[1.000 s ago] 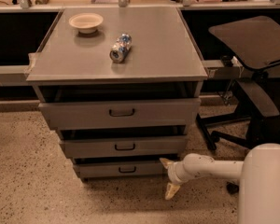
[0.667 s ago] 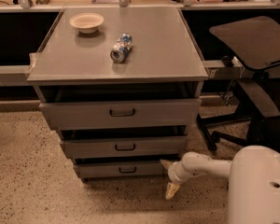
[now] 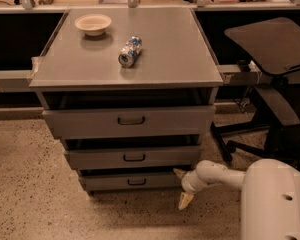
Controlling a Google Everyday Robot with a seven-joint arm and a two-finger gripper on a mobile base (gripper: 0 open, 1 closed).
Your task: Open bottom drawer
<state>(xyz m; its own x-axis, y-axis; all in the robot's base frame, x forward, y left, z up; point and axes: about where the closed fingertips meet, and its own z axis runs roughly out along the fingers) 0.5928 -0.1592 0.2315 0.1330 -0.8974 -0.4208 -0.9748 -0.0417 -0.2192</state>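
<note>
The bottom drawer [image 3: 130, 181] is the lowest and shortest of three grey fronts on the metal cabinet. It has a small dark pull handle [image 3: 136, 182] at its centre and stands out a little, with a dark gap above it. My gripper [image 3: 182, 187] is at the drawer's right end, near the floor. Its two pale fingertips [image 3: 185, 200] are spread apart, one high near the drawer's corner and one low. It holds nothing. The white arm [image 3: 217, 174] reaches in from the lower right.
The middle drawer [image 3: 132, 157] and top drawer [image 3: 130, 120] also stand slightly out. On the cabinet top [image 3: 165, 59] are a white bowl [image 3: 93, 23] and a lying can [image 3: 130, 51]. A black office chair [image 3: 270, 74] stands at the right. The floor is speckled.
The arm's white body fills more of the lower right corner. The gripper stays at the bottom drawer's right end; the drawers have not moved.
</note>
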